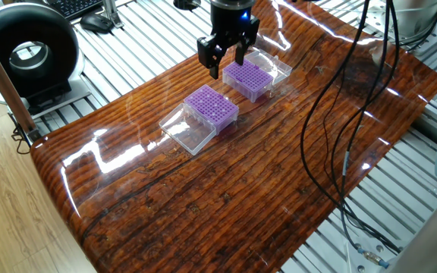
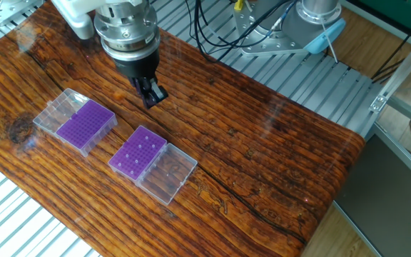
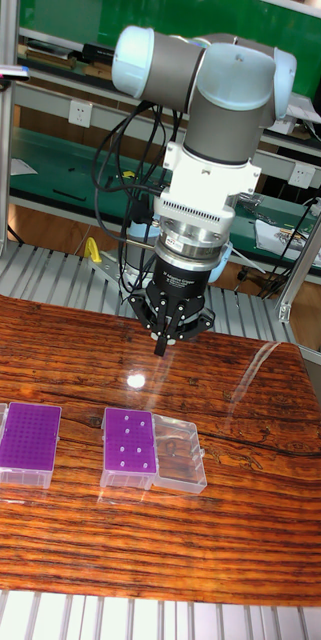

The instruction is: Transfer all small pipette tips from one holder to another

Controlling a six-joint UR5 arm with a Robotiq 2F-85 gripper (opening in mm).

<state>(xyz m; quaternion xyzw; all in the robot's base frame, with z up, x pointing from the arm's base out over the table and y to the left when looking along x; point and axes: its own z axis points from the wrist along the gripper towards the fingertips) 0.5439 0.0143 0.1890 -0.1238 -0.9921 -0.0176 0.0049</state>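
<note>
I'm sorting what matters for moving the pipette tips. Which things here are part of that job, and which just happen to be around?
Part of the job:
gripper
sparse purple box, a few tips showing
empty purple box

Just around:
black round device
keyboard
hanging cables

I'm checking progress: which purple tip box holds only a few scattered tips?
The purple box nearer the table's middle: a few pale dots show. The other purple box shows a dense, even grid of empty holes.

A glossy wooden tabletop (image 1: 226, 189) lies on a ribbed metal bench (image 2: 312, 78), green workbenches (image 3: 40, 150) behind.
</note>
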